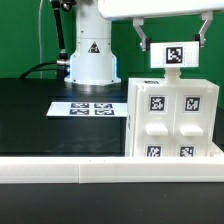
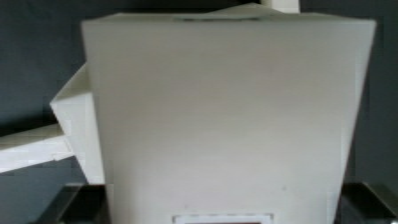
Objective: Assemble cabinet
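— Standing how, the cabinet (image 1: 172, 120)?
— Upright on the table (image 1: 35, 100) at the exterior view's right, long axis vertical, tagged face toward the camera.
— Gripper (image 1: 173, 45)?
— Above it, jaws clamped on a small tagged panel (image 1: 174, 56).

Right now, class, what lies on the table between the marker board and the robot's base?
Nothing. In the exterior view, the stretch of black table between the marker board and the robot's base is bare.

White cabinet (image 1: 172, 122), upright at exterior view's right, four tags on front, tagged insert panel (image 1: 175, 55) just above
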Controlling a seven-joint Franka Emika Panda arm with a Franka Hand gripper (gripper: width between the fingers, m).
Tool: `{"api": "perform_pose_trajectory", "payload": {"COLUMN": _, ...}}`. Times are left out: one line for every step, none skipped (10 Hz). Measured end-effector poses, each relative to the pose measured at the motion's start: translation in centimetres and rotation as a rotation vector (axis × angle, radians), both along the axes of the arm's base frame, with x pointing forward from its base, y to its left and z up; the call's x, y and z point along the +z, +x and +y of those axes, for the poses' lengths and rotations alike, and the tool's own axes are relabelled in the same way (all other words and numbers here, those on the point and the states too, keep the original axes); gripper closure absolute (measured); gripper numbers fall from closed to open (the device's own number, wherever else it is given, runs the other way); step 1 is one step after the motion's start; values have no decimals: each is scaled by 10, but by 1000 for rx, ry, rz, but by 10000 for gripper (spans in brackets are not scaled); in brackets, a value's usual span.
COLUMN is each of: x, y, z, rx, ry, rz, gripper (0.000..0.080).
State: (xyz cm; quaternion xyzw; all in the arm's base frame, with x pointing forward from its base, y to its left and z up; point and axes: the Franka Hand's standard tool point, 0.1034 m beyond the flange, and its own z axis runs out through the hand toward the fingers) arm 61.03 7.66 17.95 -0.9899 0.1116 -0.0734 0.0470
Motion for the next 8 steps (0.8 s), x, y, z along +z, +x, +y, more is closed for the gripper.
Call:
{"api": "perform_pose_trajectory", "payload": {"x": 0, "y": 0, "z": 0, "rx": -1, "ry": 0, "rz": 0, "gripper": 239}}
{"api": "perform_pose_trajectory", "payload": {"x": 0, "y": 0, "z": 0, "rx": -5, "ry": 1, "rz": 1, "gripper": 239}}
{"api": "perform_pose_trajectory", "payload": {"x": 0, "y": 0, "z": 0, "rx": -7, "ry": 2, "rz": 1, "gripper": 239}}
{"api": "perform_pose_trajectory", "payload": {"x": 0, "y": 0, "z": 0, "rx": -6, "ry": 1, "rz": 0, "gripper": 239}}
{"api": "perform_pose_trajectory", "payload": {"x": 0, "y": 0, "z": 0, "rx": -6, "ry": 1, "rz": 0, "gripper": 239}}
{"api": "perform_pose_trajectory", "payload": {"x": 0, "y": 0, "z": 0, "rx": -6, "ry": 1, "rz": 0, "gripper": 239}}
{"api": "perform_pose_trajectory", "payload": {"x": 0, "y": 0, "z": 0, "rx": -7, "ry": 2, "rz": -1, "gripper": 239}}
{"api": "perform_pose_trajectory", "payload": {"x": 0, "y": -1, "z": 1, "rx": -33, "ry": 12, "rz": -15, "gripper": 239}}
